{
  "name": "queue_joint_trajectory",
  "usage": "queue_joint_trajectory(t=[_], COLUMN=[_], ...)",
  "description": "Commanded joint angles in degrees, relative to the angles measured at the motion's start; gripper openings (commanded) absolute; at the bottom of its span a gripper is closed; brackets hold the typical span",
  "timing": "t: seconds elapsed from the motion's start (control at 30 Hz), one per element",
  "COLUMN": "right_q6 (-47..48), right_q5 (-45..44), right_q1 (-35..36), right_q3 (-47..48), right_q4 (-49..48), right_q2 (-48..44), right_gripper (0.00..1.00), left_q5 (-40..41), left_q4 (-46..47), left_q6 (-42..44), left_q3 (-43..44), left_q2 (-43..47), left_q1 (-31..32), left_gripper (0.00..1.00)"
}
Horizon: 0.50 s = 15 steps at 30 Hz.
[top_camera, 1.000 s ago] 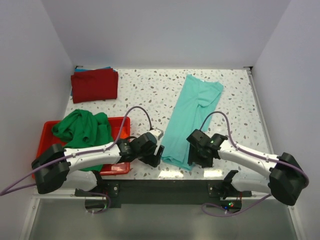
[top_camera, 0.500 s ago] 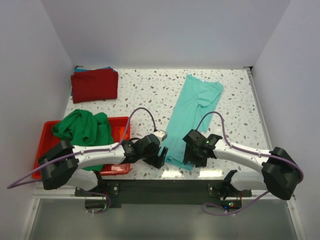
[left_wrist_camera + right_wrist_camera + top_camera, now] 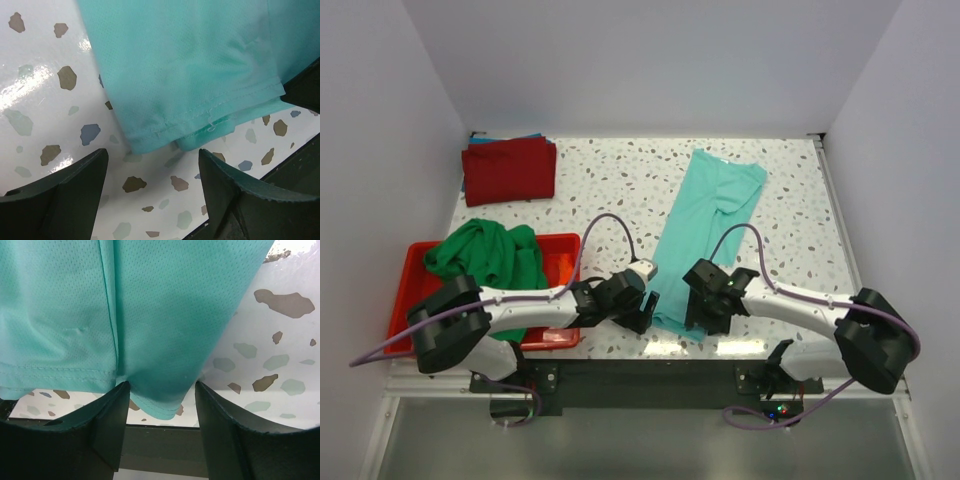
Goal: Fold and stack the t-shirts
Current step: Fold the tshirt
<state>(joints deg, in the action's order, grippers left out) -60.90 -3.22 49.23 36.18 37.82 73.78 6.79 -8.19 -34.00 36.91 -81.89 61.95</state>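
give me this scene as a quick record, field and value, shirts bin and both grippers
teal t-shirt: folded into a long strip, flat on the table, right of centre
dark red t-shirt: folded, far left corner
green t-shirt: crumpled in the red bin, near left
left gripper: open, low over the table at the strip's near left hem corner
right gripper: open, fingers either side of the near right hem corner
held: nothing clamped, as far as the views show
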Motion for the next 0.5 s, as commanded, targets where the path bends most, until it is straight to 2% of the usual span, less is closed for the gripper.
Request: queue_joint_trajectory(t=[0.0,0.27,0.4,0.47], right_q6=[-0.79,-1.23,-1.32,-1.41], right_q5=[0.23,-0.64,-0.91,-1.08], right_q1=[0.42,0.34,0.43,0.43], right_q3=[-0.15,-0.59,-0.85,-0.85], right_q4=[-1.00,0.84,1.72,2.08], right_q2=[0.58,-0.04,-0.39,-0.39], right_gripper=[0.57,0.49,0.40,0.38], left_q5=[2.79,4.38,4.38,4.46], left_q4=[2.91,3.97,4.58,4.84], left_q6=[-1.07,-0.89,-0.89,-0.89], left_q3=[1.50,1.50,1.33,1.33], left_q2=[-0.73,-2.49,-2.75,-2.75], left_q1=[0.36,0.45,0.45,0.45], left_gripper=[0.77,0.70,0.65,0.61])
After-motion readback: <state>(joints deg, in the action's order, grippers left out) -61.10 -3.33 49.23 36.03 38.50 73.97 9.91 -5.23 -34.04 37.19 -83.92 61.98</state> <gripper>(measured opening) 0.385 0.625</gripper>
